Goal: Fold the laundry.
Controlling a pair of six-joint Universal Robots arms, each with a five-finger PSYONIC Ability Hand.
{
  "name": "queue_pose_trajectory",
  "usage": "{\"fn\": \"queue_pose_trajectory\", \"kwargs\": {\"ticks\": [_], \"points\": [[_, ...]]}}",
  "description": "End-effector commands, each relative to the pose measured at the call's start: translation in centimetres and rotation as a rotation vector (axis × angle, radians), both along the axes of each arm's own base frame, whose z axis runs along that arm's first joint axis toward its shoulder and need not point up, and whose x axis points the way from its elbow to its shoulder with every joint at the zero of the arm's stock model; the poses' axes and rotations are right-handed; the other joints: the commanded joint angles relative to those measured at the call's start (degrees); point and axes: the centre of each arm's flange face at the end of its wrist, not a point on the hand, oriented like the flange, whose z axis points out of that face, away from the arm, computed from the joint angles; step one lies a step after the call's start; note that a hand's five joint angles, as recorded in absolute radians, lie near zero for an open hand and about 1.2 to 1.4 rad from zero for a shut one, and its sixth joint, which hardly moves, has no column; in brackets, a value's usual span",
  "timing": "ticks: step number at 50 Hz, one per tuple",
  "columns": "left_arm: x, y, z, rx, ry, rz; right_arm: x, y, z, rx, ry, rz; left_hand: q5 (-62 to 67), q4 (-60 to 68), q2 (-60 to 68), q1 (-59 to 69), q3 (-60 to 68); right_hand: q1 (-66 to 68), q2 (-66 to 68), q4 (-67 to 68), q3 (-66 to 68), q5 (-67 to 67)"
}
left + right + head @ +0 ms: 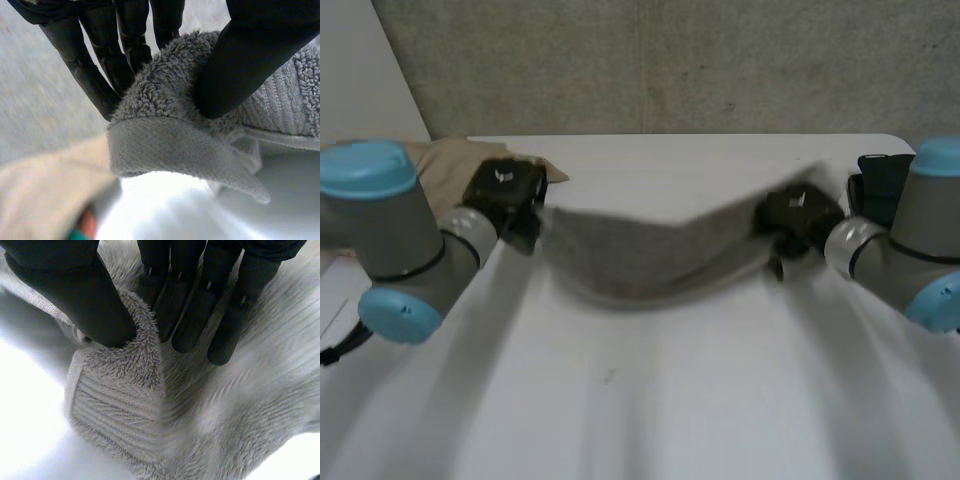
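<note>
Grey towel (640,255) hangs stretched between the two hands in the head view, sagging in the middle above the white table (650,400). Whether its lower edge touches the tabletop cannot be told. The left hand (510,200) holds one end of the cloth and the right hand (800,220) holds the other, well apart. A beige cloth (440,160) lies on the table just behind the left hand, and a black object (880,185) sits behind the right arm. In the left wrist view the left hand is clamped on a corner of the grey towel: the thumb presses into the fluffy pile from one side while the fingers (95,75) lie straight against the other, so the towel is pinched between them. Its flat hemmed border hangs just past the fingertips. Beyond the fingertips lies the beige cloth, beside bare tabletop. In the right wrist view the right hand is likewise pinched shut on the grey towel. A raised fold of pile is caught between the thumb and the fingers (200,310), and the ribbed band of the towel bunches just past the thumb tip, with the rest of the cloth spreading under and beyond the fingertips.
</note>
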Motion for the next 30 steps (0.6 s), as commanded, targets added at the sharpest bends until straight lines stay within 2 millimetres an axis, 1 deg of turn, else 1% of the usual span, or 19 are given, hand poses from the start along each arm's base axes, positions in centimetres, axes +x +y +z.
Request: {"fn": "queue_pose_trajectory", "kwargs": {"ticks": [1,2,5,6,9,10,14,17,24,27,30], "points": [[1.2,0.9,-0.1,0.018,-0.024,0.014,-1.2,1.4,-1.8,0.148,0.121,0.023,14.33,11.5,11.45,15.64,11.94,-5.91,-11.23,-12.74,-12.25,-11.16],[1.2,1.1,0.6,0.004,-0.017,0.01,-1.3,1.5,-1.2,0.152,0.115,0.011,14.33,11.5,11.45,15.64,11.94,-11.96,-17.28,-18.79,-18.3,-17.21],[1.3,1.4,1.4,-0.012,-0.007,0.002,-1.7,1.5,-0.3,0.156,0.101,-0.02,14.33,11.5,11.45,15.64,11.94,-21.57,-26.89,-28.4,-27.91,-26.82],[1.3,1.6,2.0,-0.025,-0.003,-0.002,-2.0,1.6,0.3,0.161,0.088,-0.051,14.33,11.5,11.45,15.64,11.94,-29.6,-34.92,-36.43,-35.94,-34.85],[1.3,1.9,2.6,-0.036,0.002,-0.011,-2.7,1.5,1.2,0.168,0.058,-0.109,14.33,11.5,11.45,15.64,11.94,-29.85,-35.17,-36.68,-36.19,-35.1],[1.3,2.0,2.8,-0.041,0.006,-0.015,-3.1,1.6,1.8,0.17,0.036,-0.149,14.33,11.5,11.45,15.64,11.94,-29.85,-35.17,-36.68,-36.19,-35.1],[1.2,2.3,3.3,-0.046,0.019,-0.022,-4.2,2.0,2.5,0.2,-0.023,-0.228,14.33,11.5,11.45,15.64,11.94,-30.68,-36.01,-37.52,-37.02,-35.94],[1.1,2.3,3.3,-0.045,0.022,-0.025,-4.5,2.2,2.2,0.22,-0.049,-0.248,14.33,11.5,11.45,15.64,11.94,-30.86,-36.18,-37.69,-37.2,-36.11],[1.1,2.3,3.2,-0.042,0.021,-0.026,-5.5,2.4,-0.6,0.286,-0.018,-0.268,14.33,11.5,11.45,15.64,11.94,-33.21,-38.54,-40.05,-39.55,-38.47],[1.1,2.3,3.3,-0.043,0.021,-0.025,-5.6,2.5,-1.8,0.319,-0.013,-0.272,14.33,11.5,11.45,15.64,11.94,-33.38,-38.7,-40.22,-39.72,-38.63],[1.2,2.3,3.4,-0.045,0.022,-0.022,-5.3,2.2,-2.9,0.335,-0.032,-0.276,14.33,11.5,11.45,15.64,11.94,-32.04,-37.37,-38.88,-38.38,-37.29]]}}
